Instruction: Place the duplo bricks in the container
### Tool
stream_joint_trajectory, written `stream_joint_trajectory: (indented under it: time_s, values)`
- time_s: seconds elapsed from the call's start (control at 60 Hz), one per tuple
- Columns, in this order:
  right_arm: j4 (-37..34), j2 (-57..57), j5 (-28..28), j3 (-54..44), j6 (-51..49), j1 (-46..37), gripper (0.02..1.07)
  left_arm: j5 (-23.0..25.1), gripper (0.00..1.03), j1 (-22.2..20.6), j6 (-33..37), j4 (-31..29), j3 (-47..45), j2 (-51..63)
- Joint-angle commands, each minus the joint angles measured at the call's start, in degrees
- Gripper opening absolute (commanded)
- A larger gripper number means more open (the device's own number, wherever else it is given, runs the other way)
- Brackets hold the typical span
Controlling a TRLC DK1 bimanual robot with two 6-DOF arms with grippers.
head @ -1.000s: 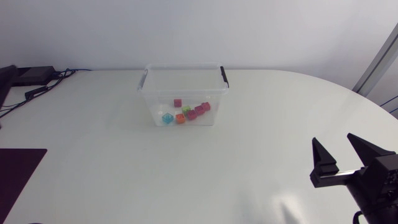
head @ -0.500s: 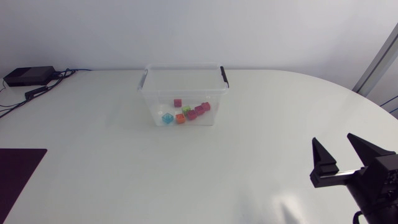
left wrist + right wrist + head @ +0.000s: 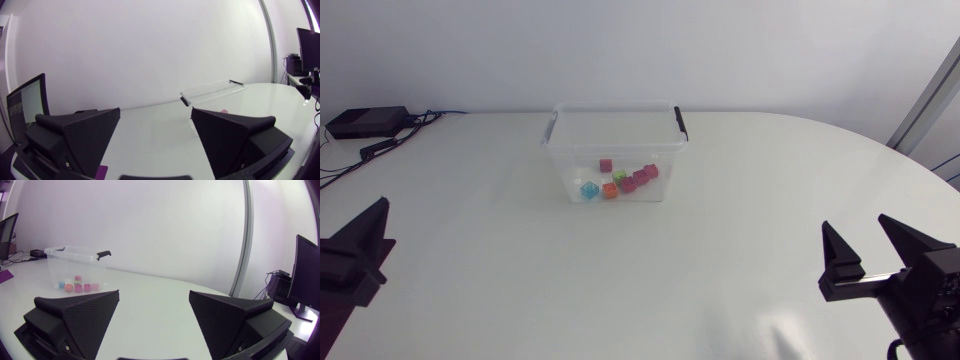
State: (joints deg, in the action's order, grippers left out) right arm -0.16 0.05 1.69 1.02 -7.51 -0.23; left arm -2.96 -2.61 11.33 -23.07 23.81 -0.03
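A clear plastic container [image 3: 615,150] with black handle clips stands at the back middle of the white table. Several duplo bricks lie inside it: a blue one [image 3: 589,190], an orange one [image 3: 610,190], a pink one [image 3: 606,165] and others. My left gripper [image 3: 360,255] shows at the left edge, open and empty, far from the container. My right gripper [image 3: 854,222] stands open and empty at the front right. From the left wrist the container [image 3: 215,91] is far ahead of the open fingers [image 3: 155,112]. From the right wrist the container [image 3: 75,260] and bricks [image 3: 77,286] are far ahead of the open gripper [image 3: 154,294].
A black box with cables [image 3: 365,122] lies at the table's back left corner. The bare white tabletop [image 3: 720,250] stretches between both grippers and the container.
My left arm has dropped almost straight down at the left edge, so its gripper now covers the dark mat there. Right arm, container and bricks are unmoved.
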Motion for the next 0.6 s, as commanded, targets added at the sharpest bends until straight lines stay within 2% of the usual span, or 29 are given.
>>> stream_joint_trajectory:
  time_s: [0.0, 0.583]
  values:
    - [-0.03, -0.31, -0.23, -1.02, 1.42, -0.28, 1.03, 0.8, 1.0, 0.64, -2.39, 2.51, -3.19, -0.79]
    - [0.13, -0.1, -1.43, -1.02, 6.39, 0.14, 1.03, 2.57, 1.0, 2.25, -9.69, 19.3, -20.04, -0.12]
